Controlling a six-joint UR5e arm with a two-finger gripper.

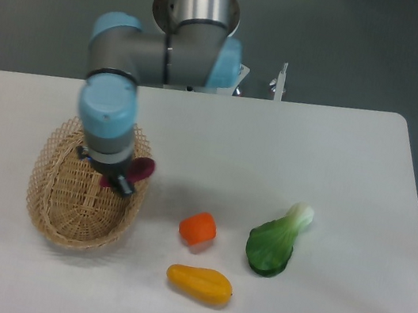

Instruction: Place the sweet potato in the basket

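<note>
the gripper (118, 179) is clamped on the sweet potato (140, 167) above the basket (52, 207) near the tabletop's left edge.

arm (142, 53): bent, reaching down | gripper (118, 180): jaws clamped

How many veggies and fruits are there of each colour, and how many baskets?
Purple: 1, the sweet potato in the end effector
Orange: 1, the orange chunk
Yellow-orange: 1, the oblong fruit
Green: 1, the leafy green vegetable
Baskets: 1, the basket
Total: 5
</note>
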